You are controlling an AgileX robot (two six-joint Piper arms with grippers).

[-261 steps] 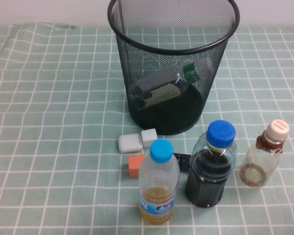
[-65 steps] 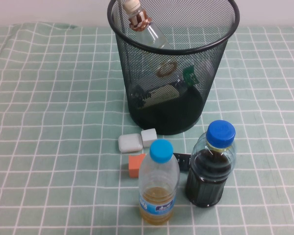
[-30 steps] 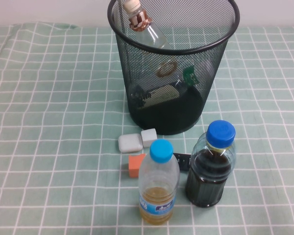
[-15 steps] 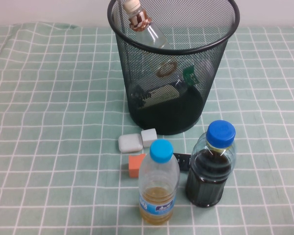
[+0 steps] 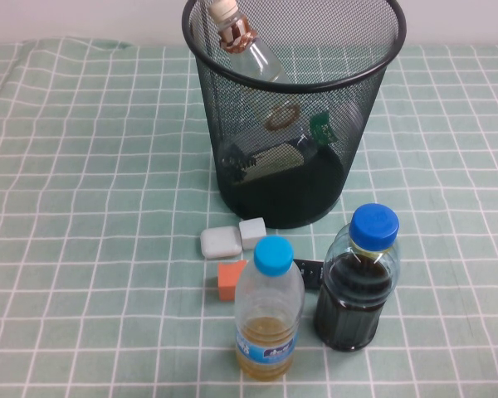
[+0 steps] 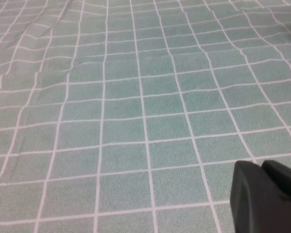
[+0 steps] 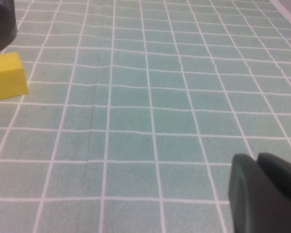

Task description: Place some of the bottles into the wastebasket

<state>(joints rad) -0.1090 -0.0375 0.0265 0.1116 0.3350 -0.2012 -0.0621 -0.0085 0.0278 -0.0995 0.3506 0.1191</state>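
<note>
Leaning in wastebasket (image 5: 292, 116) at surface's far edge: beige-capped bottle (image 5: 241, 41). Upright near the front edge: two blue-capped bottles (image 5: 268, 308). Over bare checked cloth (image 6: 136, 107): left hand (image 6: 266, 199), right hand (image 7: 263, 191), each pressed together.

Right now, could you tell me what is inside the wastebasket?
Inside the wastebasket, a beige-capped bottle leans against the wall above another bottle lying at the bottom. The mesh hides anything beneath. The left hand and right hand stay low, away.
</note>
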